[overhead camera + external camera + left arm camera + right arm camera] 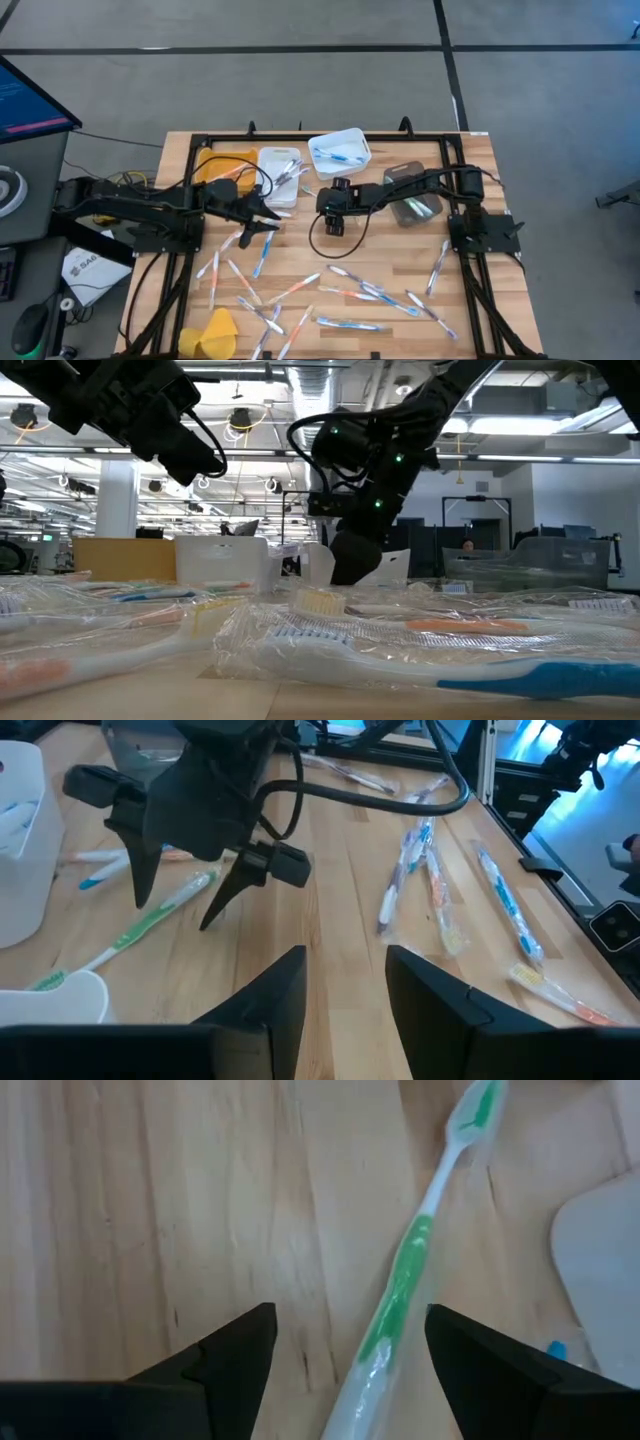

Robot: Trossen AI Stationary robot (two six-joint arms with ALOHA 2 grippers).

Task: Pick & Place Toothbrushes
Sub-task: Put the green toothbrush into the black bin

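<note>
Right fingers: your right gripper (pixel 345 1355) stands spread wide, nothing held; the green brush (pixel 405 1280) lies on the wood between the fingertips, wrapped, and whether a finger touches it cannot be told.
Left fingers: your left gripper (pixel 345 985) is partly spread with bare wood in the gap; it holds nothing.
Right arm pose: you see it reaching from the right side across to the table's middle, wrist bent, gripper (pixel 333 215) pointing down just in front of the bins.
Left arm pose: it stretches in low from the left, gripper (pixel 262 218) aimed toward the right one, the two near each other but apart.
Loose brushes, near half: roughly fifteen wrapped brushes (pixel 345 324) scattered over the table (pixel 400 270) nearest you, blue, orange and white handles; an exact count cannot be made.
Yellow lump: one (pixel 215 332), at the near left corner.
Bins, far edge: four in a row, one orange (pixel 222 166), one white (pixel 280 175) with several brushes, one tilted white (pixel 340 152) with about two blue brushes, one clear (pixel 412 195) under the right arm.
Low view: wrapped brushes (pixel 560 678) fill the foreground, both arms hanging above them.
</note>
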